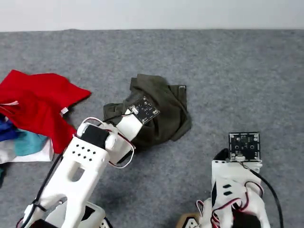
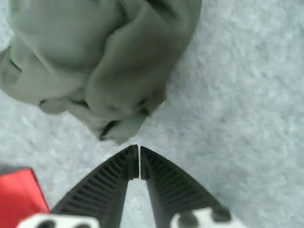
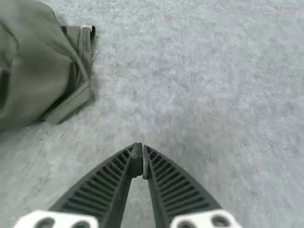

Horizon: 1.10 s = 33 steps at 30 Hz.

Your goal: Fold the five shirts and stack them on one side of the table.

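An olive green shirt [image 1: 164,107] lies crumpled in the middle of the grey table. My left arm [image 1: 92,152] stretches over its near left part. In the left wrist view my left gripper [image 2: 138,164] is shut and holds nothing, its tips hanging just off the edge of the olive shirt [image 2: 95,57]. My right arm [image 1: 240,185] stands at the near right. My right gripper [image 3: 142,161] is shut and empty above bare table, apart from the olive shirt [image 3: 38,71]. A red shirt [image 1: 40,107] lies rumpled at the left.
Under and beside the red shirt at the left edge lie a blue [image 1: 7,129], a teal [image 1: 29,142] and a white garment [image 1: 33,155] in a loose heap. A corner of the red shirt [image 2: 19,194] shows by my left gripper. The grey table [image 1: 237,76] stretches right and back.
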Tool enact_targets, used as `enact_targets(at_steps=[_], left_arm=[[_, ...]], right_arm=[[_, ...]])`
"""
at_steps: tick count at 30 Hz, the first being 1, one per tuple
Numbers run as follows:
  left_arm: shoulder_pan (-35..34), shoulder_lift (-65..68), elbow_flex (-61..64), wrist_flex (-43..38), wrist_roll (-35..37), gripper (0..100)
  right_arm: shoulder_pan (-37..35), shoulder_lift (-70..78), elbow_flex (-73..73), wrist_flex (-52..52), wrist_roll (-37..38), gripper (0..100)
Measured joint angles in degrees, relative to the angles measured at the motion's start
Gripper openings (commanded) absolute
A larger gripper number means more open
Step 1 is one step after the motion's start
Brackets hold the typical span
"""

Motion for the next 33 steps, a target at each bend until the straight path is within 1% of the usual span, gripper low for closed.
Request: enact_targets(at_steps=[4, 10, 13, 17, 21, 24, 27, 33], left_arm=[[0.70, 4.84, -0.26, -1.85, 0.00, 1], [0.70, 18.02, -6.68, -1.93, 0.00, 1], [1.14, 24.35, -10.29, -1.32, 0.00, 6], [1.14, 32.35, -14.51, 2.11, 0.79, 12], [1.14, 39.30, -18.02, 4.04, 4.57, 12], [1.14, 43.34, -21.01, 4.31, 5.63, 12], [1.14, 45.01, -24.09, 4.57, 6.86, 12], [1.14, 44.04, -27.08, 8.70, 6.95, 12]], right_arm=[[0.00, 10.02, -10.64, 6.68, -4.40, 0.8], [0.00, 27.60, -22.95, 13.19, -8.97, 0.8], [0.00, 32.18, -24.53, 13.71, -9.14, 0.8], [0.00, 33.67, -24.70, 13.71, -9.14, 0.8], [0.00, 33.93, -24.70, 13.71, -9.14, 0.8], [0.00, 34.02, -24.70, 13.71, -9.14, 0.9], [0.00, 34.11, -24.70, 13.71, -9.14, 0.9], [0.00, 34.11, -24.70, 13.71, -9.14, 0.9]])
